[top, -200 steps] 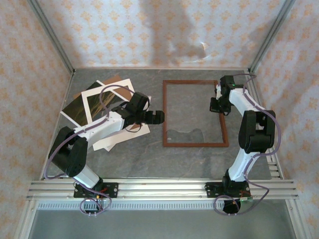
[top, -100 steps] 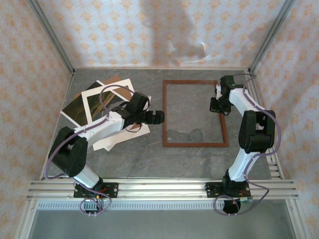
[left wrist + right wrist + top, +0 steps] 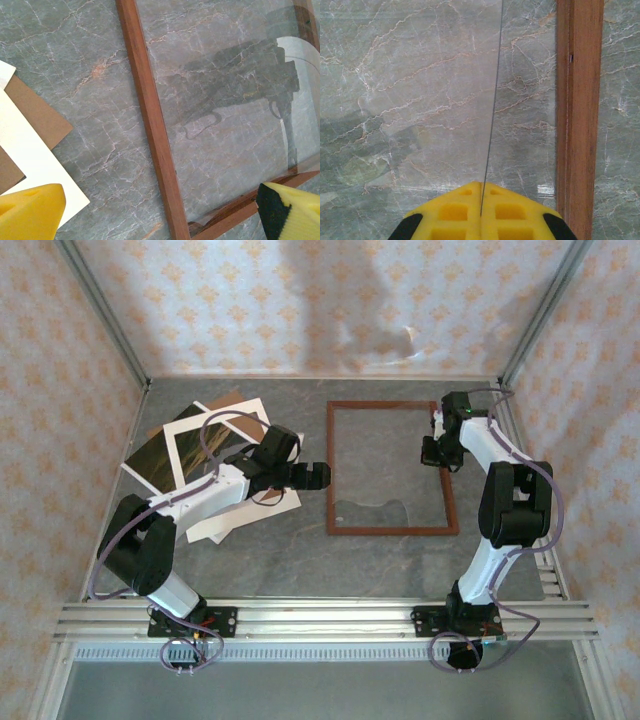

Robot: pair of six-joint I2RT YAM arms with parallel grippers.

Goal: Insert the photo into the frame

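Top view: we see the frame flat on the worktop, right of centre. The photo lies far left, well apart from it, in a loose pile with a white mat.
Left wrist: left tool gapes wide with nothing held, over the frame's left rail.
Right wrist: right tool is pinched tight on a clear pane, just inside the frame's right rail.

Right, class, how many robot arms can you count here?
2: the left arm reaches over the sheets beside the frame; the right arm grips a clear pane over it.
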